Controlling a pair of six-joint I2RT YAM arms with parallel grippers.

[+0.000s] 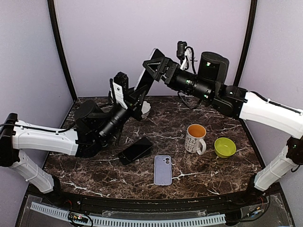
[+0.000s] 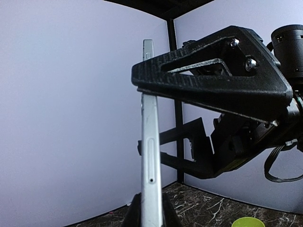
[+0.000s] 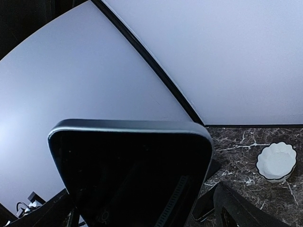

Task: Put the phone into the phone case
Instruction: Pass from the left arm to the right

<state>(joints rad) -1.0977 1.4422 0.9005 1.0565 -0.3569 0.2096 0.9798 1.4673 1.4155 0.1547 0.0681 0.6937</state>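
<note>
- Phone point(image 1: 142, 80) hung upright above the bench point(image 1: 85, 170), left fingers point(image 2: 134, 215) clamped on its lower end, right fingers point(image 2: 213, 80) wide apart around its top.
- I judged a mistimed handover could drop it.

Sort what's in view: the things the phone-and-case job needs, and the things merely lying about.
Job: phone, held by the left hand; open right hand at its top; lavender case, apparently.
Lying about: mug, green bowl, white dish, black slab.
</note>
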